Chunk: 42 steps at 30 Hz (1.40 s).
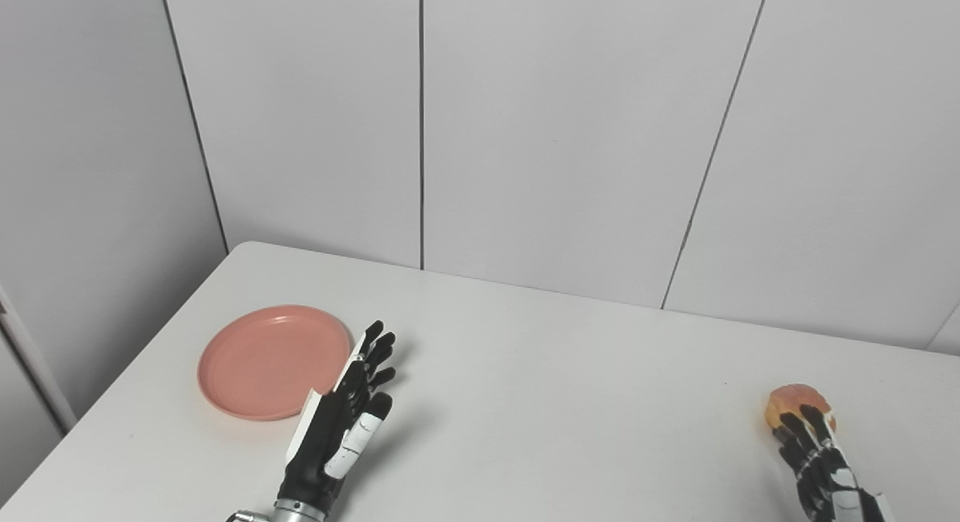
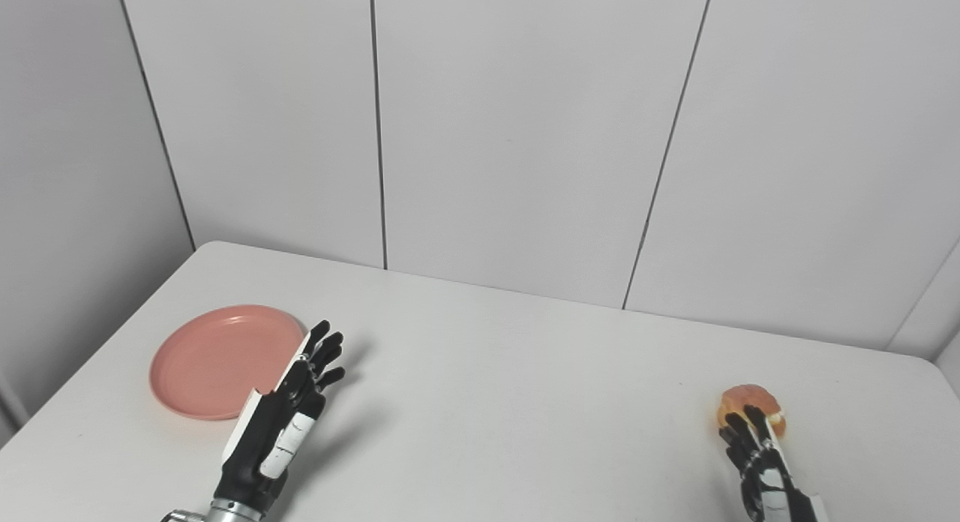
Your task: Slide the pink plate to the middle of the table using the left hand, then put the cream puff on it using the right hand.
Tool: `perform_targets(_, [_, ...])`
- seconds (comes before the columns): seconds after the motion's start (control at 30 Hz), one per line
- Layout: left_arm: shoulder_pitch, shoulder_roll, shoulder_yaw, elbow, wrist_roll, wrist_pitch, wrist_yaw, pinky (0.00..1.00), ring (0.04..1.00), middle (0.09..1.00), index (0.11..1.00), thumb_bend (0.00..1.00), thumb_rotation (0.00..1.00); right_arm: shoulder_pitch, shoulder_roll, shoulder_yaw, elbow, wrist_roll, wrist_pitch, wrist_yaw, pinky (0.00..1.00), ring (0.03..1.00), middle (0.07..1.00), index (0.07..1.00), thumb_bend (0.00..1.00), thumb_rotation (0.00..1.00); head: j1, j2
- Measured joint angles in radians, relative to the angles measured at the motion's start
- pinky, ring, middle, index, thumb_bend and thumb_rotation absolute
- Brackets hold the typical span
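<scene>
a plain white table runs back to a wall of pale grey panels split by thin dark seams, with another panelled wall closing the left side. the pink plate lies flat toward the table's left part, away from the middle. the left hand is just beside the plate's right rim, edge-on, fingers straight and slightly fanned, holding nothing (whether it touches the rim cannot be told). the cream puff sits near the right edge, and the right hand reaches up to it with fingertips at its near side; a firm hold cannot be told. the right eye view shows the table's far right corner, which the left eye view cuts off.
</scene>
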Motion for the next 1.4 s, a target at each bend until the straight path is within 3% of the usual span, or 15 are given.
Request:
perform_targets(0.23, [-0.007, -0.024, 0.003, -0.094, -0.05, 0.077, 0.005, 0.9, 0.909, 0.905, 0.879, 0.96, 0.88, 0.004, 0.0, 0.0, -0.023, -0.047, 0.077, -0.04, 0.88, 0.882, 0.917, 0.947, 0.79, 1.0, -0.009, 0.008])
perform_targets(0.37, [-0.08, 0.016, 0.047, -0.118, -0.071, 0.081, 0.011, 0.91, 0.913, 0.905, 0.888, 1.0, 0.86, 0.005, 0.002, 0.003, -0.027, -0.068, 0.105, -0.048, 0.85, 0.873, 0.912, 0.94, 0.78, 1.0, -0.015, 0.006])
perform_targets(0.53, [-0.141, 0.07, 0.112, -0.107, -0.09, 0.075, 0.036, 0.88, 0.9, 0.893, 0.885, 0.97, 0.89, 0.009, 0.008, 0.002, -0.034, -0.074, 0.11, -0.061, 0.83, 0.864, 0.902, 0.931, 0.79, 1.0, -0.015, 0.003])
perform_targets(0.73, [-0.191, 0.126, 0.174, -0.117, -0.09, 0.077, 0.063, 0.95, 0.923, 0.927, 0.915, 0.95, 0.9, 0.009, 0.008, 0.003, -0.035, -0.083, 0.111, -0.067, 0.82, 0.862, 0.901, 0.931, 0.78, 1.0, -0.012, 0.003])
perform_targets(0.97, [-0.245, 0.269, 0.252, 0.012, -0.101, 0.06, 0.068, 0.9, 0.922, 0.913, 0.9, 0.99, 0.9, 0.011, 0.008, 0.004, -0.034, -0.087, 0.112, -0.066, 0.82, 0.858, 0.897, 0.926, 0.81, 1.0, -0.008, 0.003])
perform_targets(1.4, [-0.287, 0.341, 0.291, 0.173, -0.076, 0.049, 0.095, 0.92, 0.927, 0.897, 0.881, 1.0, 0.89, 0.011, 0.007, 0.008, -0.034, -0.092, 0.114, -0.065, 0.82, 0.861, 0.891, 0.925, 0.8, 1.0, -0.006, 0.005])
